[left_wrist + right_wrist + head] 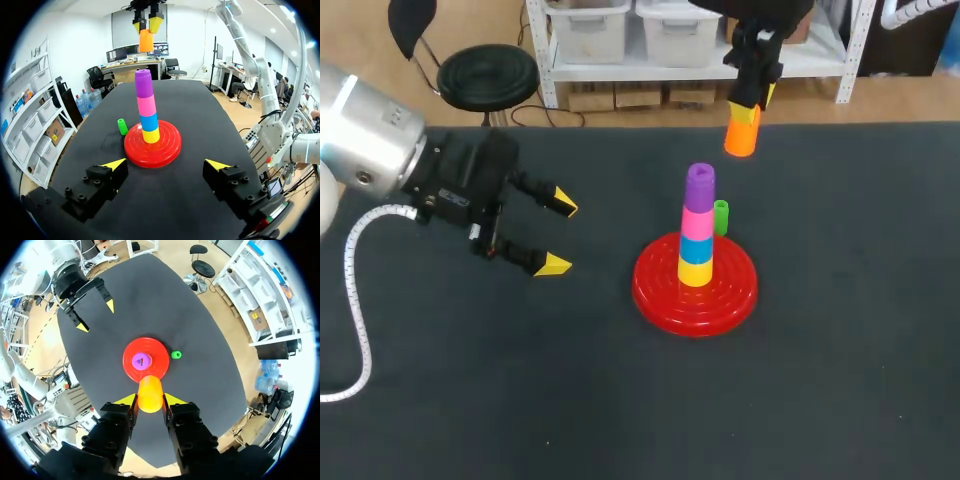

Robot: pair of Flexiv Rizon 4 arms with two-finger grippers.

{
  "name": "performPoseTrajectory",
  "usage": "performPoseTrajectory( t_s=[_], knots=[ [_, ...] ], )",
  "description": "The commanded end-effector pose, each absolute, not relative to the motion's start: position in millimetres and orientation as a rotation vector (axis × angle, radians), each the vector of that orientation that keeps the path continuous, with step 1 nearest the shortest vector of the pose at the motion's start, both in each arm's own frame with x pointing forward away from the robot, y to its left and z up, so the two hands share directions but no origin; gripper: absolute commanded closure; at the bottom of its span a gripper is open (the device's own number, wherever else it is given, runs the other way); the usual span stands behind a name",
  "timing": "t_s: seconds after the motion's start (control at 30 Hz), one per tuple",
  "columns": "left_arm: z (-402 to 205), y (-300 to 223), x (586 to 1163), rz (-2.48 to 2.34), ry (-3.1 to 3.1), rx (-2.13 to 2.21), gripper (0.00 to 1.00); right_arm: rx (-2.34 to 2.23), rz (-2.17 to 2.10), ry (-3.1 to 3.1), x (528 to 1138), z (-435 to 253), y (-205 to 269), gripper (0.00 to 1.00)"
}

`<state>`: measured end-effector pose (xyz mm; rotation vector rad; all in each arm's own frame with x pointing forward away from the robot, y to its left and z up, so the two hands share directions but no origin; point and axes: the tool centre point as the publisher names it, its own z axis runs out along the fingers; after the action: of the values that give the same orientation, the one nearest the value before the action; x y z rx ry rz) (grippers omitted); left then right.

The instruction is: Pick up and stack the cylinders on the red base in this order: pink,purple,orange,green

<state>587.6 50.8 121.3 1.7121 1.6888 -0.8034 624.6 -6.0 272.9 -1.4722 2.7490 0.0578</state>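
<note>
R gripper [754, 103] clamped on orange cyl [741, 138], held up off the table [840, 350], higher than the stack and past its far side; cyl hangs below the tips. Red base [660, 290] carries 4 cyls: yellow [695, 271] at bottom, then blue [696, 247], pink [697, 220], purple [700, 186] on top. Green cyl [721, 217] on table just beside base, far side. L gripper [560, 235] spread wide, nothing in it, well apart from base, tips pointing toward it.
</note>
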Motion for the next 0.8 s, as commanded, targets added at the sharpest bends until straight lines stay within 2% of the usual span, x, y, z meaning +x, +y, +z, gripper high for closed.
performPoseTrajectory(
  t_s=[0.03,0.8],
  knots=[
    [120,51,587,-0.802,1.686,1.710,0.00,-1.481,0.039,2.718,614,267,-1,1.00],
    [120,51,587,-0.802,1.686,1.710,0.00,-1.613,0.094,2.702,633,246,26,1.00]
  ],
)
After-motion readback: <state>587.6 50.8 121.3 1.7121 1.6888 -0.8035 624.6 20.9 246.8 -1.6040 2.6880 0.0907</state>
